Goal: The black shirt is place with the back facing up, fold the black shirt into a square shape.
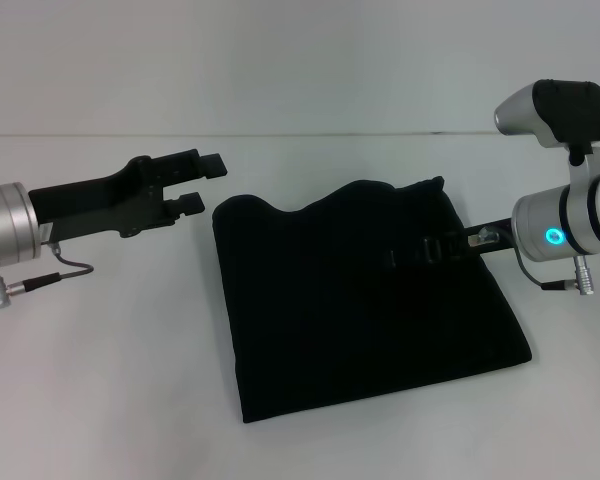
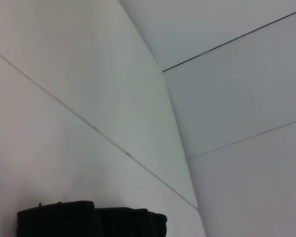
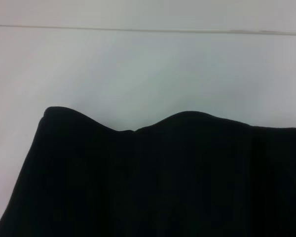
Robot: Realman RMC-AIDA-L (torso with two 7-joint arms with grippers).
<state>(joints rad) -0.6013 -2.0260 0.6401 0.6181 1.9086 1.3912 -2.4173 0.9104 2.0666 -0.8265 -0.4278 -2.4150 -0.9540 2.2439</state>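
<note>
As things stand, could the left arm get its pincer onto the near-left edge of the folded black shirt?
Probably yes. The left pincer hangs open just beside the black shirt, off its far-left corner, with only bare table between it and that edge. The right pincer is over the shirt's other side, out of the way.

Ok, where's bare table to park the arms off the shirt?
Bare white table lies left of the black shirt, below the left gripper, and along the far edge. The right side is crowded: the right gripper reaches over the shirt.
</note>
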